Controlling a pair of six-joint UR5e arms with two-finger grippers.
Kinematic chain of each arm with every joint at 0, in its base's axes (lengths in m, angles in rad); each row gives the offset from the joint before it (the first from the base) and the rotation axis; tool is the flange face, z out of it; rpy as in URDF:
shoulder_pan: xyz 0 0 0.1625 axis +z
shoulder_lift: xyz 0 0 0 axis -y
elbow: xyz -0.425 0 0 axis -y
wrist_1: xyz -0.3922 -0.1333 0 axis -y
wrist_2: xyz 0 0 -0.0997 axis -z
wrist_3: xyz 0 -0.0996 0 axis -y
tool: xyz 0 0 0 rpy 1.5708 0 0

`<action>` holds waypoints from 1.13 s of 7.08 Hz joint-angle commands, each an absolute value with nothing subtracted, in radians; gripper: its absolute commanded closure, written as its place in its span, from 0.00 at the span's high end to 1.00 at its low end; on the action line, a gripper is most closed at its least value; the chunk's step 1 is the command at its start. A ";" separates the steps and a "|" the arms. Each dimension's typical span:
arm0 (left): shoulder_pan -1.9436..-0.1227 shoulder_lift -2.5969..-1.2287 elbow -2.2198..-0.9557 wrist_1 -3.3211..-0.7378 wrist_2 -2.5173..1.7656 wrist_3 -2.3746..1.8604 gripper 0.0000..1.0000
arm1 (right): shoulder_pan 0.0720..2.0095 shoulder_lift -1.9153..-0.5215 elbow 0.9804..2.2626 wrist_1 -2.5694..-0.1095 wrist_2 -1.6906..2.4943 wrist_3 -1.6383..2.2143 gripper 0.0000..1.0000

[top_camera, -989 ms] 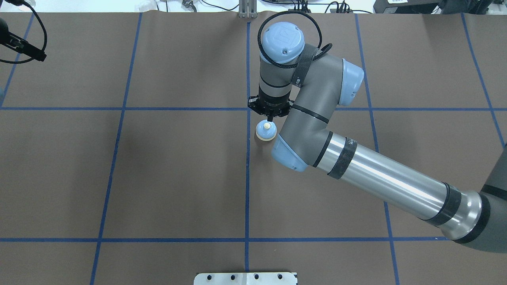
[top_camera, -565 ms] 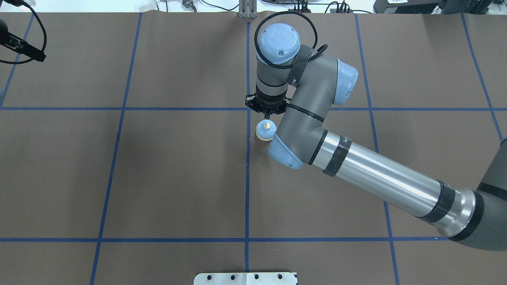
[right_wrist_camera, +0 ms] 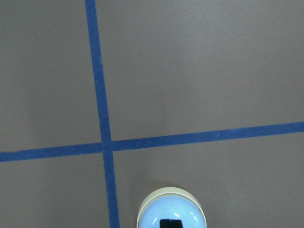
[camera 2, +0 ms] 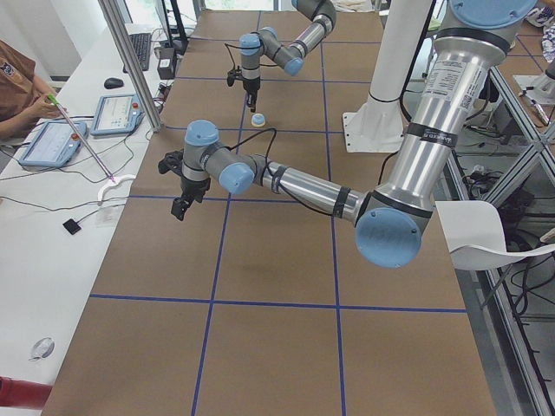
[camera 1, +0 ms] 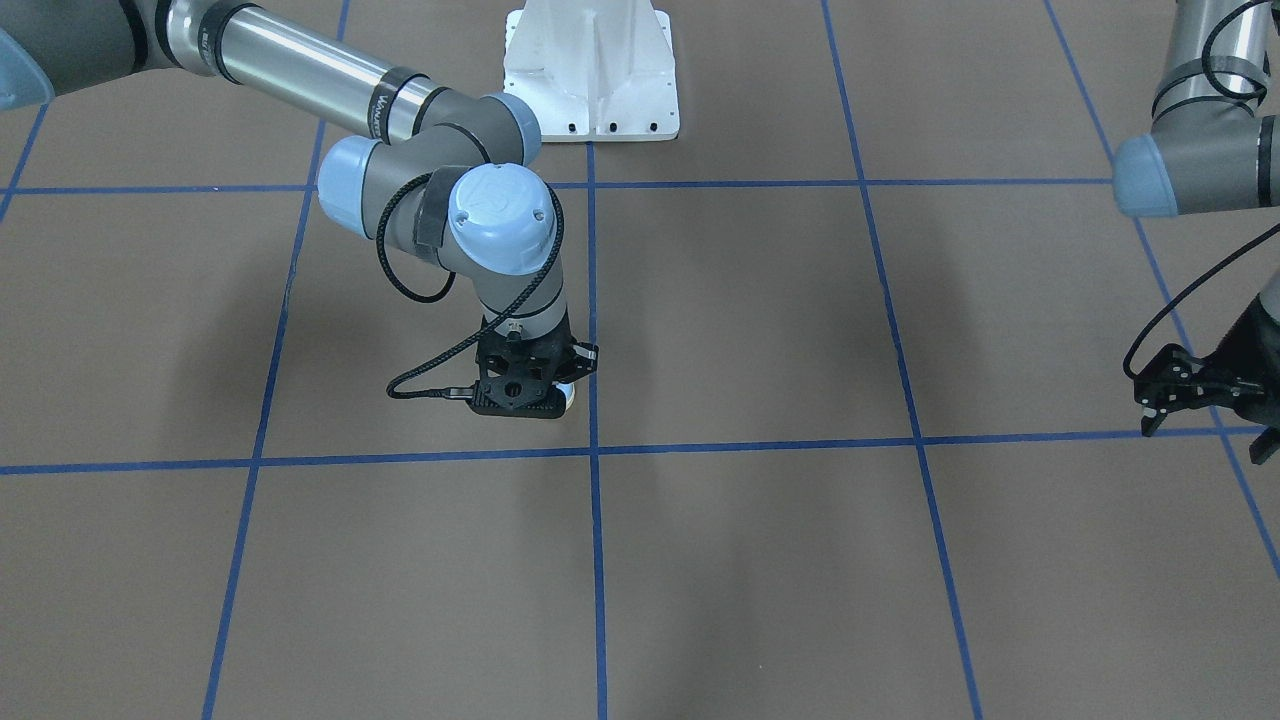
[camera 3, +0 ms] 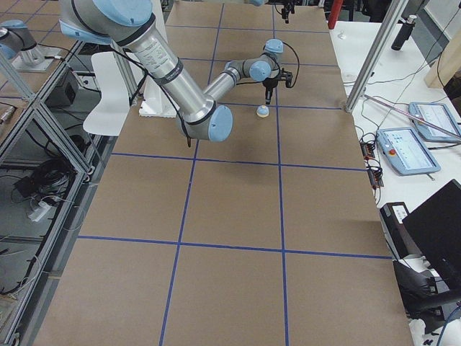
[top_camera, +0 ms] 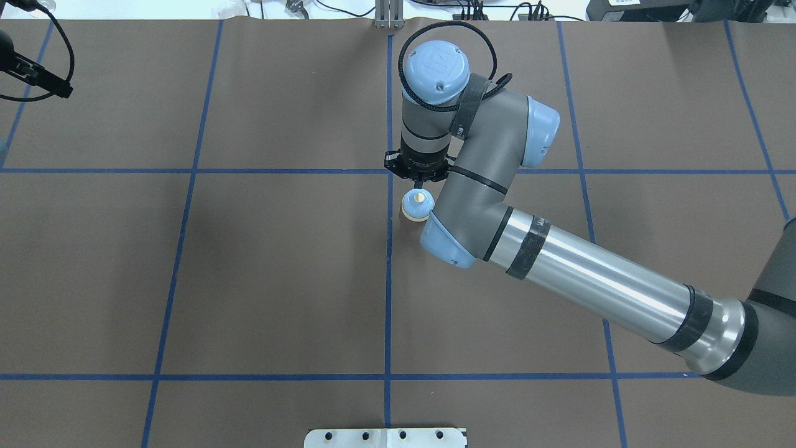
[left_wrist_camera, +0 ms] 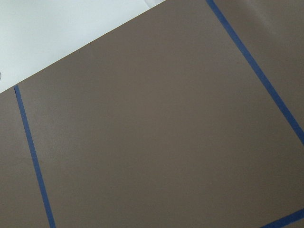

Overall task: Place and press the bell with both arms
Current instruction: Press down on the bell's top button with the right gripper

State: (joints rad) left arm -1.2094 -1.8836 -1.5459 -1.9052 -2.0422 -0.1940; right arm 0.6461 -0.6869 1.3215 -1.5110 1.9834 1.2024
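Observation:
The light-blue bell (top_camera: 416, 205) stands on the brown table mat near the centre, right of a blue tape line. It also shows in the right wrist view (right_wrist_camera: 172, 214). My right gripper (top_camera: 418, 185) is shut and points straight down over the bell's cream button. Its fingertips (right_wrist_camera: 171, 223) cover the button in the right wrist view. I cannot tell whether they touch it. My left gripper (camera 1: 1208, 435) hovers over the mat far to the side, empty, jaws apart. The left wrist view shows bare mat and a white surface beyond its edge.
The white bolted pedestal (camera 1: 590, 80) stands at the robot's edge of the table. Blue tape lines (top_camera: 388, 280) cross the mat in a grid. A side table with tablets (camera 2: 113, 113) and an aluminium post (camera 2: 130, 61) lie beyond the far edge.
My right arm's wrist has shifted a little to the left above the bell. The bell has not moved. The left arm has not moved.

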 commanded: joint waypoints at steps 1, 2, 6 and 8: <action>-1.209 -1.884 -1.548 -1.905 -2.042 -0.198 1.00 | 0.640 -0.692 1.321 -1.511 1.982 1.204 0.00; -1.209 -1.885 -1.555 -1.905 -2.043 -0.199 1.00 | 0.628 -0.702 1.313 -1.509 1.977 1.204 0.00; -1.212 -1.885 -1.557 -1.901 -2.043 -0.199 1.00 | 0.626 -0.700 1.296 -1.486 1.954 1.207 0.00; -1.212 -1.888 -1.569 -1.881 -2.043 -0.199 1.00 | 0.682 -0.677 1.340 -1.497 1.991 1.210 0.00</action>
State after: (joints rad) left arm -1.2115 -1.8879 -1.5631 -1.8886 -2.0433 -0.1994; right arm 0.6502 -0.6904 1.3157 -1.4916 1.9717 1.2078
